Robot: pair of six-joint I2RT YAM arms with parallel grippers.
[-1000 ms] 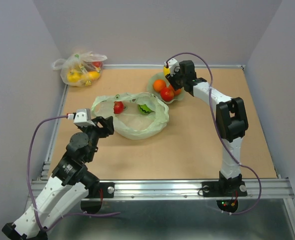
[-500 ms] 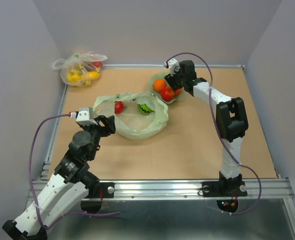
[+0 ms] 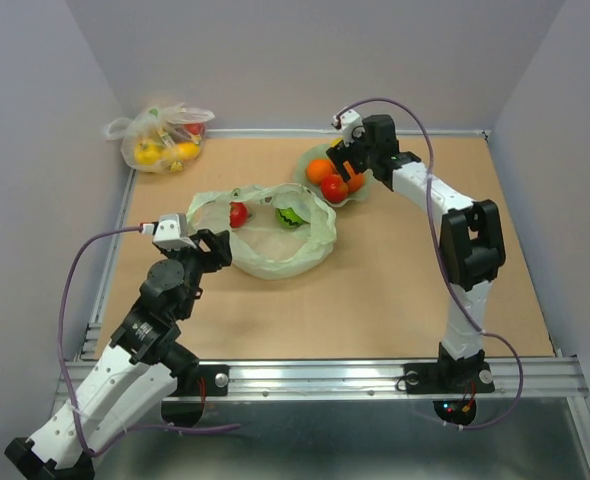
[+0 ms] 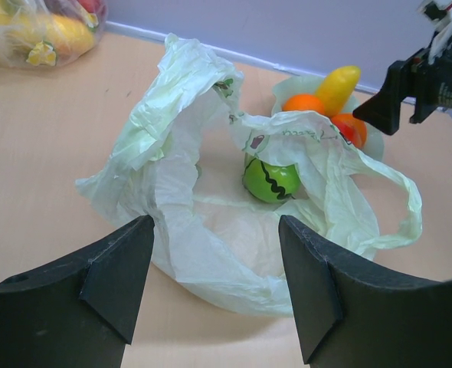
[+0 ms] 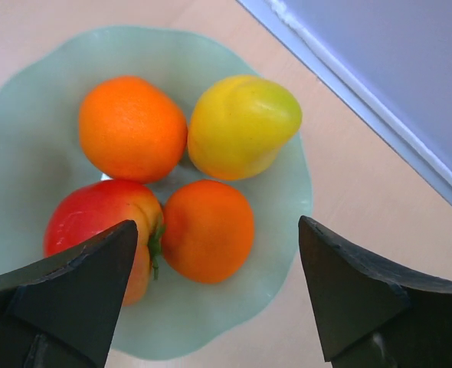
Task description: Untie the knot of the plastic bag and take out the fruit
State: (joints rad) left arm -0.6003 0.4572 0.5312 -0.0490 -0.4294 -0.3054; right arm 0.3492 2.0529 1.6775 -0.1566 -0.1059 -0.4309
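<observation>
The pale green plastic bag [image 3: 275, 250] [image 4: 211, 253] lies open and slack on the table. No knot shows on it, and one handle loop [image 4: 410, 207] trails loose. A green fruit [image 3: 292, 216] [image 4: 270, 180] and a red fruit [image 3: 238, 213] sit inside. The green bowl [image 3: 310, 158] [image 5: 27, 115] holds two orange fruits [image 5: 132, 126], a red one [image 5: 96, 222] and a yellow one [image 5: 241, 126]. My right gripper [image 3: 343, 155] [image 5: 217, 226] hovers open above the bowl, holding nothing. My left gripper [image 3: 215, 255] [image 4: 214, 230] stands open at the bag's near edge, holding nothing.
A clear whitish bag [image 3: 160, 135] [image 4: 34, 31] of yellow and red items sits tied in the far left corner. Walls close the table at the back and on both sides. A metal rail [image 3: 325, 375] runs along the near edge.
My right gripper has opened wide and lifted slightly above the bowl, and the yellow fruit it carried now lies in the bowl. The left arm has barely moved.
</observation>
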